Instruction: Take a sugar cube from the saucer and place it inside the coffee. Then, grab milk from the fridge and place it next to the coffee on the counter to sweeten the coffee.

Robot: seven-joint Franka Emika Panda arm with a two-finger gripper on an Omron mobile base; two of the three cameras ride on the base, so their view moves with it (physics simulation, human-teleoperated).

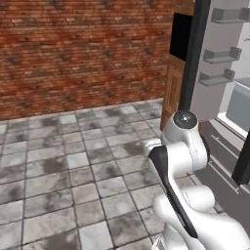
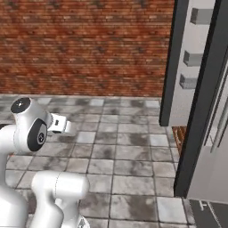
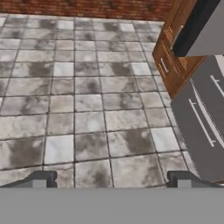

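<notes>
- The fridge (image 1: 215,93) stands at the right of the left base view with a dark door (image 1: 194,53) swung open, edge toward the camera
- Its white inner wall carries three pale grey door bins (image 1: 222,55) stacked one above another
- In the right base view the fridge (image 2: 200,89) fills the right side: two dark door edges upright, grey bins (image 2: 193,58) between them, a silver handle (image 2: 220,122) at the far right
- In the hand view a dark grey fridge panel (image 3: 201,118) with thin pale handles lies at the right, low beside the floor
- Just beside the fridge is a brown wooden cabinet (image 1: 172,90) with a black opening (image 1: 179,35) above it; the hand view shows the cabinet (image 3: 173,57) with small silver handles
- No milk, coffee or saucer can be made out here
- The gripper (image 3: 111,183) looks down at the floor; its two dark tips sit far apart at the bottom of the hand view, so it is open, with nothing between them
- The white arm (image 1: 183,161) is folded near the base, close to the fridge door
- A grey tiled floor (image 1: 73,166) spreads under everything
- A red brick wall (image 1: 83,49) runs behind
</notes>
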